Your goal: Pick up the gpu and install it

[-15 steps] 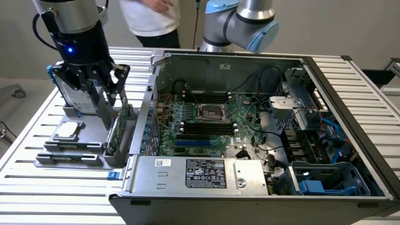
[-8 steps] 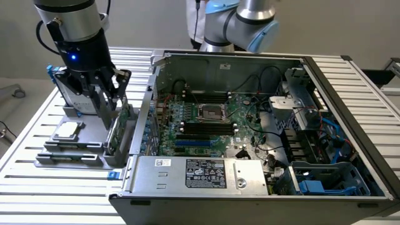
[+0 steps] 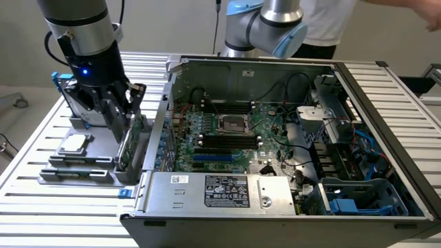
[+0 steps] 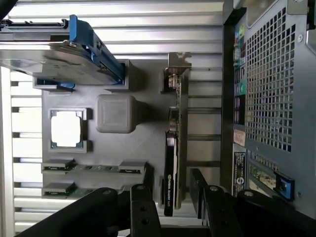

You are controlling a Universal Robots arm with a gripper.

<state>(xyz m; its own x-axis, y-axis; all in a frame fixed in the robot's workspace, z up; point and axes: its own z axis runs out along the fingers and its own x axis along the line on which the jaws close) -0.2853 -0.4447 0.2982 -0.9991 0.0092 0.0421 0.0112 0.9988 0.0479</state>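
The gpu (image 4: 172, 163) stands on edge in a gray holder tray (image 4: 148, 128), just beside the open computer case (image 3: 386, 119), on the exterior view's left. The arm (image 3: 86, 31) points straight down over it. The gripper (image 3: 124, 129) is parted, fingers (image 4: 144, 207) straddling the card (small gaps either side). The tray also holds a processor chip (image 4: 65, 129) and a blue-framed drive (image 4: 54, 54).

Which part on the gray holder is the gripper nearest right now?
The gpu, the thin card standing on edge, straddled by the open gripper; the processor and memory sticks sit farther off.
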